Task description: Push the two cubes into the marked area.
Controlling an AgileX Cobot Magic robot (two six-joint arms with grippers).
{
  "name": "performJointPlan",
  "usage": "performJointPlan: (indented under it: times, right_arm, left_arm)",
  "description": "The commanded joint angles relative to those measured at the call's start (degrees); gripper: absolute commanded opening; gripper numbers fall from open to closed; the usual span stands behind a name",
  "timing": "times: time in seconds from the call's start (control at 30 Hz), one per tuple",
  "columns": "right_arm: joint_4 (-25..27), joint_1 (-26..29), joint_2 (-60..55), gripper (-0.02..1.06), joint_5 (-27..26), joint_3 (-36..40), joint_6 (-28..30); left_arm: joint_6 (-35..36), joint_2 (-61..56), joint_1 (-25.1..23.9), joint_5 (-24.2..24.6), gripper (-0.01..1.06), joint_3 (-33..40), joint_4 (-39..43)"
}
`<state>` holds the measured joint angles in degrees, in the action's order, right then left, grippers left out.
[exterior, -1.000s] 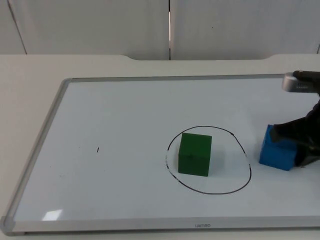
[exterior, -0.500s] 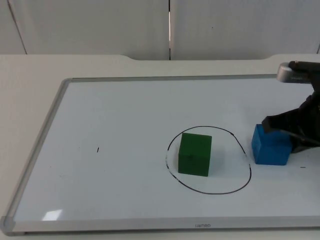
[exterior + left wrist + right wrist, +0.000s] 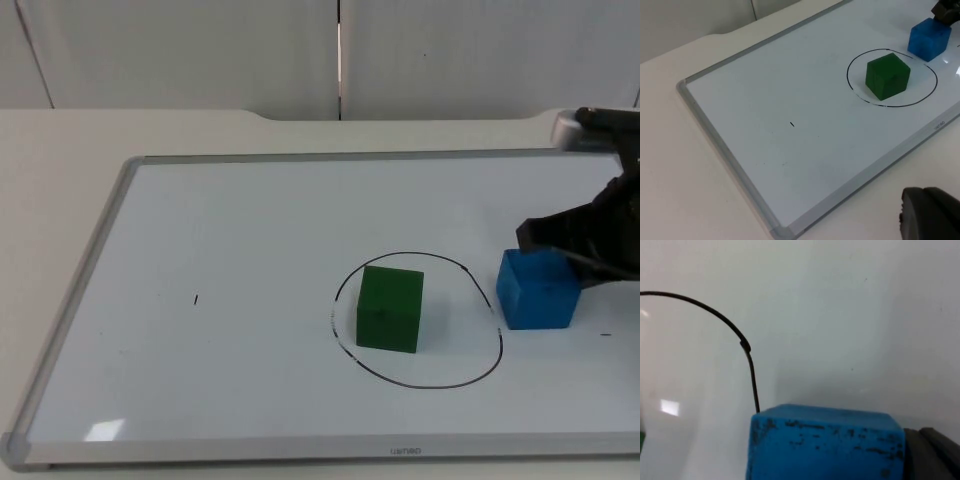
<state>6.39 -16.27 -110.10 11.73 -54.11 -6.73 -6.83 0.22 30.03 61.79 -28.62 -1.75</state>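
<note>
A green cube [image 3: 389,308] [image 3: 887,76] stands inside the black circle [image 3: 420,385] [image 3: 895,105] drawn on the whiteboard. A blue cube [image 3: 537,290] [image 3: 929,39] [image 3: 825,445] sits at the circle's right edge, its left side just reaching the drawn line [image 3: 751,375]. My right gripper [image 3: 575,250] is pressed against the blue cube's right and far side, low over the board. My left gripper [image 3: 930,212] waits off the board's near left side, well away from both cubes.
The whiteboard has a grey metal frame [image 3: 95,250] [image 3: 715,145] and lies on a cream table. A small black mark [image 3: 196,299] is on its left half. A grey partition wall rises behind the table.
The right gripper has moved left and slid the blue cube left with it, from clear of the circle to touching its right edge. The green cube stayed put.
</note>
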Motion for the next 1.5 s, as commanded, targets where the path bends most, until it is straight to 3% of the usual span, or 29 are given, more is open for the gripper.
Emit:
performJointPlan:
  times: [0.0, 0.57, 1.2, 1.47]
  right_arm:
    - [0.2, -0.4, 0.1, 0.0, 0.5, -0.1, 0.0]
    - [0.3, -5.0, 0.1, 0.0, -1.0, -0.1, -0.1]
    - [0.5, -5.1, 0.1, 0.0, -0.4, -0.1, -1.8]
    - [4.3, -5.1, 0.1, 0.0, 0.1, -0.1, -1.8]
  left_arm:
    - [0.2, -0.2, -0.2, -0.1, 0.0, 0.2, -0.1]
    - [0.2, -0.2, -0.2, -0.1, 0.0, 0.2, -0.1]
    - [0.2, -0.2, -0.2, -0.1, 0.0, 0.2, -0.1]
    - [0.2, -0.2, -0.2, -0.1, 0.0, 0.2, -0.1]
